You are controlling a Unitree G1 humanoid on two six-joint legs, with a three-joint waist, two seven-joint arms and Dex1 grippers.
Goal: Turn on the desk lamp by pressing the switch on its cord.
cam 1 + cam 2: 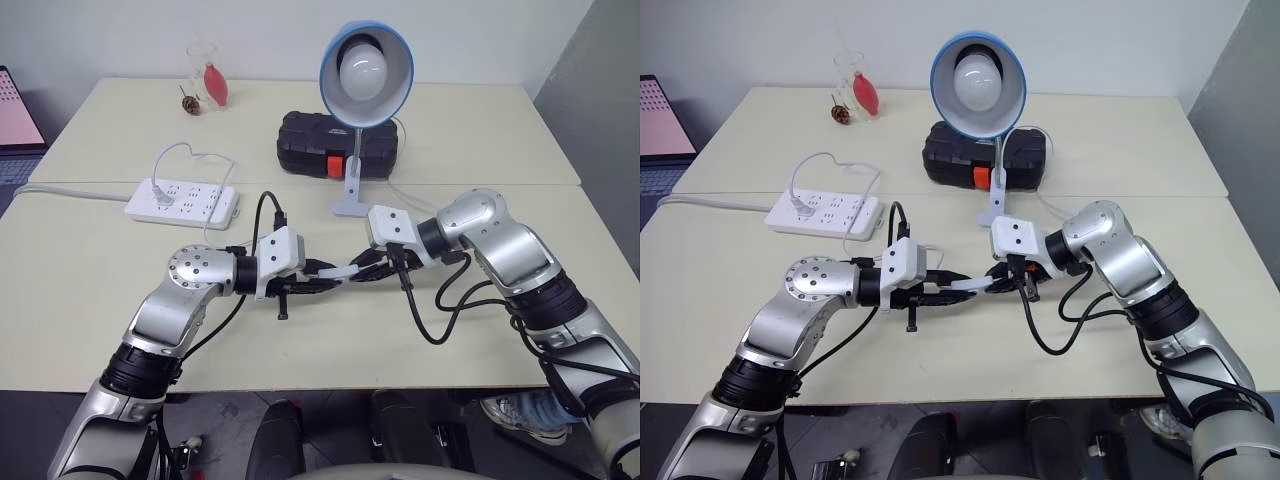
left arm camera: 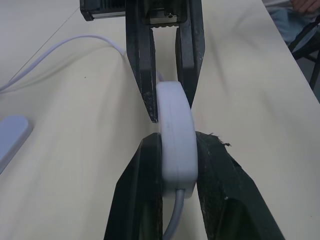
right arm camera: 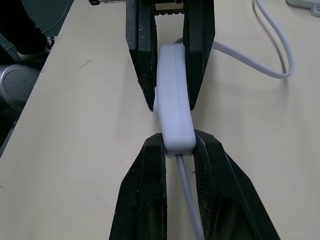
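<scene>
Held just above the counter [image 1: 90, 300] in front of the unlit desk lamp [image 1: 365, 70], the switch [image 1: 337, 272] is clamped by both the left gripper [image 1: 322, 283] and right gripper [image 1: 360, 270], so the press itself seems underway, needing a firmer squeeze on its button.

Lab or office, pale tables [image 1: 300, 110], power strip [image 1: 183, 200]
</scene>
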